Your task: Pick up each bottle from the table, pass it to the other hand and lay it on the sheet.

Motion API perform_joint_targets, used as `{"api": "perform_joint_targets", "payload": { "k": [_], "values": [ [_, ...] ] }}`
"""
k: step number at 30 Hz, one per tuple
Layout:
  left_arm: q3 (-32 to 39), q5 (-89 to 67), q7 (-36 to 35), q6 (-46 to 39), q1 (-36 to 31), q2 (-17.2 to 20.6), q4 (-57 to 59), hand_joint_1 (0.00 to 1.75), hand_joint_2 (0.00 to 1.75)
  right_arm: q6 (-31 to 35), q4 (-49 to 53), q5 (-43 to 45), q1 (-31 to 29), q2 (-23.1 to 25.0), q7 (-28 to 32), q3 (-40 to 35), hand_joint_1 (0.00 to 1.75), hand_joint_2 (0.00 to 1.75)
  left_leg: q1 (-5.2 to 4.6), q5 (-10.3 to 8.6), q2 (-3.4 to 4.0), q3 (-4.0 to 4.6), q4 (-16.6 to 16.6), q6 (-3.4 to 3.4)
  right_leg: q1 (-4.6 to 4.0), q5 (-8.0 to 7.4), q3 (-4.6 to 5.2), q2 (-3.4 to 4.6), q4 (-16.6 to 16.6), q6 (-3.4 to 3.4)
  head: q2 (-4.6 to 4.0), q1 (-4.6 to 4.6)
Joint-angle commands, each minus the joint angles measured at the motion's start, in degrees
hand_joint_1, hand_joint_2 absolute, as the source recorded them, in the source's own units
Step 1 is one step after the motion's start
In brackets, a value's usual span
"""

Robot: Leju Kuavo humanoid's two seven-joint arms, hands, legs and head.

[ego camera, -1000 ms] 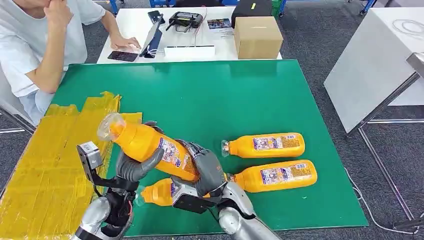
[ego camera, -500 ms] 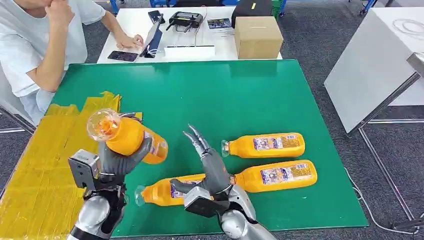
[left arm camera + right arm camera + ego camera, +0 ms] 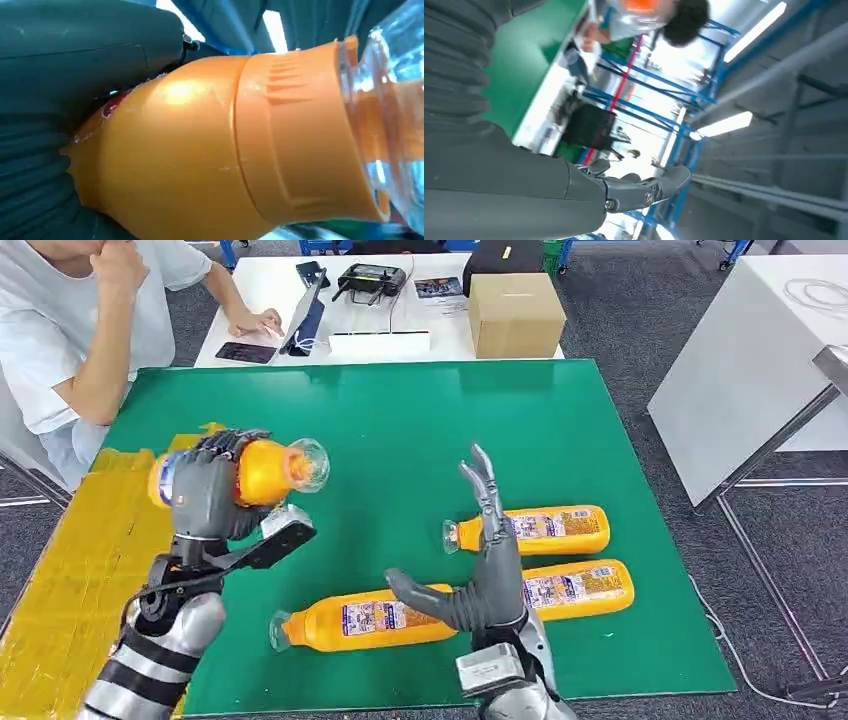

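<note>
Your left hand (image 3: 205, 495) grasps an orange bottle (image 3: 262, 470) around its body, held up above the left part of the green table (image 3: 400, 430), roughly over the line where the yellow sheet (image 3: 70, 580) meets the green; the bottle lies about level, its clear cap end pointing toward the table's middle. In your left wrist view the same bottle's orange shoulder (image 3: 210, 150) sits close to the camera with the dark fingers (image 3: 60, 60) wrapped over it. Your right hand (image 3: 480, 580) is released and holds nothing: fingers spread and pointing up and away from you, thumb out toward the left, raised near the front edge of the table. Your right wrist view shows those fingers (image 3: 634, 192) extended in open air. Three more bottles lie on their sides on the green surface: one near the front edge (image 3: 360, 618), just left of your right hand, and two (image 3: 545, 528) (image 3: 575, 588) side by side toward the front right corner, caps pointing left. The yellow sheet covers the table's left edge and front left corner. A person (image 3: 70, 330) sits beyond the far left corner, and a cardboard box (image 3: 515, 312) stands on the white table behind.
</note>
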State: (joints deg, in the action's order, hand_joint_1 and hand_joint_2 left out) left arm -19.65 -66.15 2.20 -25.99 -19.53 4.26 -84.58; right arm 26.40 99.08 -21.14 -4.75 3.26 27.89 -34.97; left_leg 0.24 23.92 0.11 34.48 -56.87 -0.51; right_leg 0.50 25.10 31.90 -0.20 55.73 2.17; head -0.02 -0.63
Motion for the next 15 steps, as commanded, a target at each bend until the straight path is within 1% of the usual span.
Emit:
{"api": "perform_joint_targets", "payload": {
  "k": [1,2,3,4,5,7,8,9,11,13,15],
  "values": [
    [-3.09,-4.65,-2.05,0.78,-8.42,1.86,12.63,1.75,1.75,-0.27,3.99,0.45,-0.48,-1.72,0.03,1.11,0.00,1.75,0.05,0.05,-0.10,-0.13,0.01,0.02,-0.06,0.06,-0.19,-0.09,-0.05,-0.04,0.00,-0.02],
    [-3.09,-4.65,-2.05,0.78,-8.42,1.86,12.63,1.75,1.75,-0.27,3.99,0.45,-0.48,-1.72,0.03,1.11,0.00,1.75,0.09,0.13,-0.09,-0.27,-0.01,0.02,-0.11,0.11,-0.35,-0.08,-0.08,-0.06,0.00,0.02],
    [-3.14,-4.72,-2.04,0.56,-8.20,1.85,12.63,1.75,1.75,-0.20,3.74,0.46,-0.50,-1.70,0.04,1.14,0.00,1.75,0.04,0.06,-0.08,-0.15,0.02,0.01,-0.05,0.07,-0.20,-0.10,-0.05,-0.03,0.00,0.00],
    [-3.81,-7.39,-3.16,1.00,-8.64,2.26,13.29,1.75,1.75,-0.23,3.57,0.50,-0.70,-1.67,0.12,1.05,0.00,1.75,0.03,0.05,-0.08,-0.13,0.03,0.01,-0.05,0.06,-0.17,-0.09,-0.05,-0.03,0.00,0.00],
    [-4.93,-11.57,-5.43,3.15,-9.91,2.66,15.42,1.75,1.75,-0.40,3.70,0.60,-1.02,-1.75,0.40,0.82,0.00,1.75,0.06,0.09,-0.10,-0.21,0.02,0.02,-0.08,0.09,-0.28,-0.09,-0.07,-0.04,0.00,0.02],
    [-6.86,-15.27,-7.00,6.35,-13.98,1.76,23.62,1.75,1.75,-1.34,4.17,0.63,-1.88,-1.62,0.33,0.45,0.00,1.75,0.03,0.02,-0.16,-0.10,0.01,0.01,-0.05,0.06,-0.16,-0.15,-0.02,-0.03,0.00,0.00],
    [-7.69,-16.42,-7.52,6.48,-15.68,1.46,27.12,1.75,1.75,-1.50,4.35,0.43,-2.17,-1.61,0.16,0.30,0.00,1.75,0.08,0.07,-0.20,-0.20,-0.02,0.02,-0.09,0.10,-0.30,-0.18,-0.05,-0.05,0.00,0.00],
    [-8.15,-17.83,-8.74,6.65,-17.61,0.86,31.67,1.75,1.75,-1.43,4.39,0.17,-2.53,-1.52,0.05,0.02,0.00,1.75,0.05,0.01,-0.23,-0.11,-0.01,0.01,-0.06,0.06,-0.20,-0.23,-0.03,-0.03,0.00,0.02],
    [-8.37,-18.36,-9.69,7.16,-20.37,0.11,38.47,1.75,1.75,-1.34,4.30,-0.03,-3.06,-1.42,-0.14,-0.49,0.00,1.75,0.08,0.01,-0.22,-0.15,-0.02,0.02,-0.08,0.05,-0.26,-0.23,-0.04,-0.05,0.00,0.00],
    [-8.12,-18.86,-10.33,6.46,-23.12,-0.34,45.53,1.75,1.75,-1.19,3.92,-0.20,-3.69,-1.44,-0.40,-1.16,0.00,1.75,0.02,-0.02,-0.15,-0.06,0.00,0.01,-0.03,0.02,-0.11,-0.15,-0.01,-0.03,0.00,0.02],
    [-6.85,-18.50,-10.66,6.81,-25.34,-0.51,51.34,1.75,1.75,-1.07,3.46,-0.31,-4.23,-1.49,-0.43,-1.59,0.00,1.75,0.09,0.01,-0.20,-0.18,-0.03,0.02,-0.10,0.06,-0.28,-0.18,-0.03,-0.06,0.00,0.02]
  ]
}}
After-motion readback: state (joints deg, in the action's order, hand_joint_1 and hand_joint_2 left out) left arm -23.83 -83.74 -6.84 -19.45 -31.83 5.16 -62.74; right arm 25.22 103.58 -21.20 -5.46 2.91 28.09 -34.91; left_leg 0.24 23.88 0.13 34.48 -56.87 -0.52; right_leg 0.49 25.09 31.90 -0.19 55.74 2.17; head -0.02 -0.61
